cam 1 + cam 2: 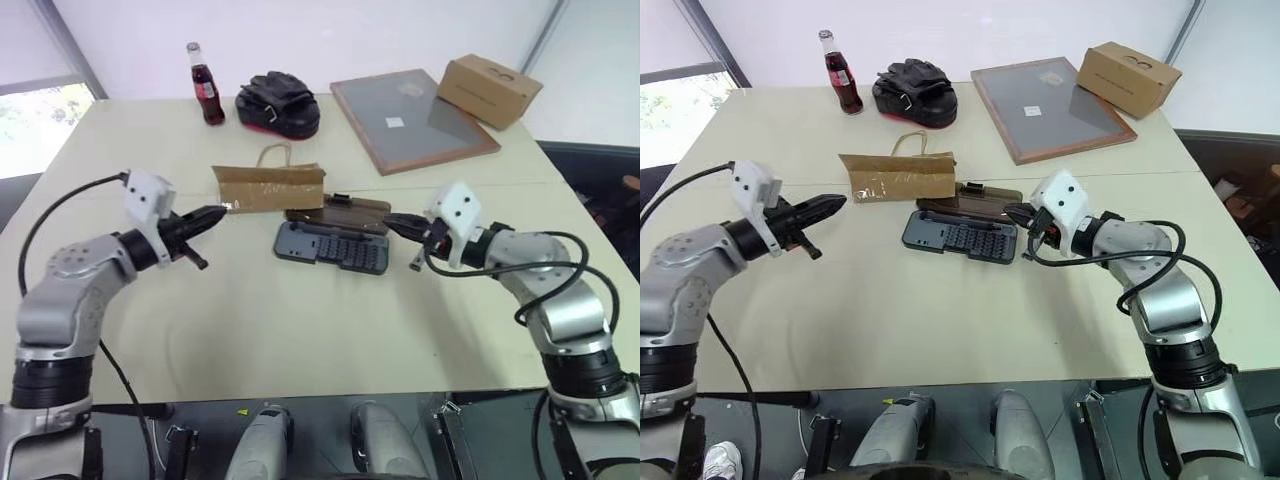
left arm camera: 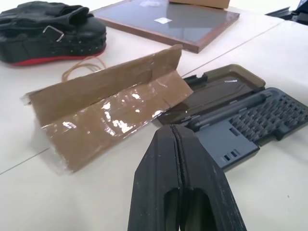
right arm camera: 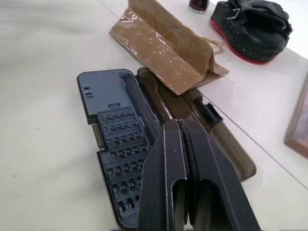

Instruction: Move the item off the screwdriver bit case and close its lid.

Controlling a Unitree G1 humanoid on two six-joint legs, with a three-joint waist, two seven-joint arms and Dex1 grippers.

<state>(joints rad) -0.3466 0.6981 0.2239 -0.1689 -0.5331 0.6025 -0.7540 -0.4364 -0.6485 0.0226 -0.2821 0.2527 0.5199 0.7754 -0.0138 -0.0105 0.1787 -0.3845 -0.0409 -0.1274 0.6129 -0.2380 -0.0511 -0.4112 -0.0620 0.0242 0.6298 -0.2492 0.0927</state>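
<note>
Bag overlaps the open lid, both claws clenched and empty

Kraft paper bag (image 1: 268, 187) lies on the desk (image 1: 300, 320) with one end resting over the far corner of the smoky-brown lid (image 1: 345, 213), which is folded flat open behind the dark grey screwdriver bit case (image 1: 333, 246). My left claw (image 1: 213, 214) is clenched with nothing in it, hovering just beside the bag's near left corner. My right claw (image 1: 392, 223) is clenched too, empty, close to the right end of the case and lid.

I judge the step in hand is clearing the bag. I'd nudge it with the left claw from the left corner, sweeping it away from the case toward the bare desk on my left, not toward the cola bottle (image 1: 206, 86) or the black glove (image 1: 279, 103) behind it. Keeping the push low on the bag should stop it tipping or dragging the lid. I'd hold the right claw near the case to steady it, then get under the lid's far edge by the black latch tab (image 3: 210, 113) to fold it over the bits
</note>
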